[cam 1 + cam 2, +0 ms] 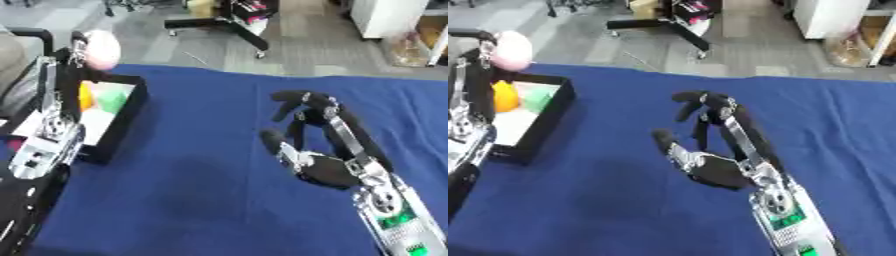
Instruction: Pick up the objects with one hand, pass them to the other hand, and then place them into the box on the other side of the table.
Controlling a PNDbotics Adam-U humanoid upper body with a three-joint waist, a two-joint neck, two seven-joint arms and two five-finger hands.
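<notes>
My left hand (77, 54) is raised at the far left, over the back corner of the black box (131, 107). It is shut on a pale pink rounded object (511, 50). Inside the box, on its white floor, lie an orange-yellow object (503, 96) and a light green one (112, 99). My right hand (328, 170) hovers over the middle of the blue table (210, 200), palm turned left, fingers loosely bent and thumb spread. Nothing is in it.
The box stands at the table's left edge, with my left forearm (48, 137) running alongside it. Beyond the table's far edge is grey floor with a black stand base (227, 25) and a white cabinet (385, 17).
</notes>
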